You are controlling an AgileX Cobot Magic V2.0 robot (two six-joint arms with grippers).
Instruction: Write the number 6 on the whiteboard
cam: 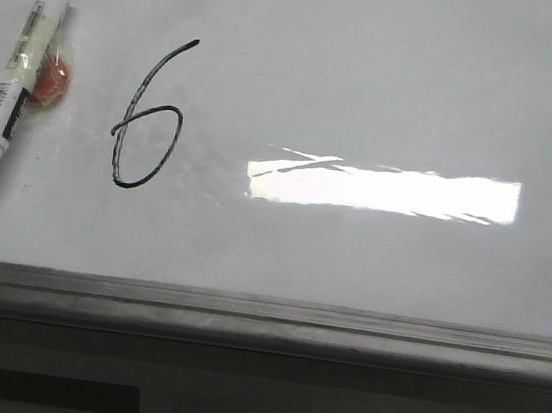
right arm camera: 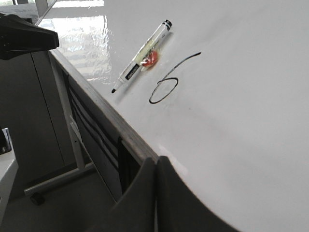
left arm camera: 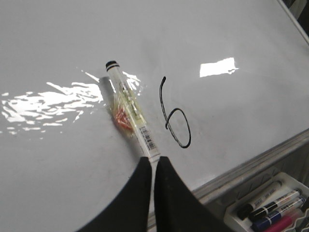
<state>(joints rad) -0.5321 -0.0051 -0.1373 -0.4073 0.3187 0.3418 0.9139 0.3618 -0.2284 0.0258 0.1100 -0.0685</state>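
Whiteboard: one whiteboard (cam: pixel 390 100), glossy white, faint wipe smears, a bright rectangular glare to the right of the digit in the front view; grey metal rail (cam: pixel 262 318) along its near edge.
Number 6: one number 6 (cam: pixel 148 120), thin black stroke, slanted, long upper stroke over an oval loop; it sits on the left part of the board, between the marker and the glare, apart from both.
Marker on board: one marker (cam: pixel 18 79) with a white barrel, black end ring and bare black tip pointing toward the rail; it lies slanted at the board's far left, just left of the digit, not touching it.
Orange piece: one small orange-red thing (cam: pixel 52 78) pressed against the marker's barrel, under what looks like clear wrapping; what it is cannot be told.
Tray: one tray (left arm camera: pixel 270 208) below the rail, seen from the left wrist, holding about four markers, black, blue and pink among them.
Left hand: left hand (left arm camera: pixel 153 166), dark fingers drawn together with a slim gap, well away from the marker.
Right hand: right hand (right arm camera: pixel 155 166), fingers pressed together, holding nothing, over the board's near edge, well apart from the digit.
In the way: nothing covers the digit in any view.
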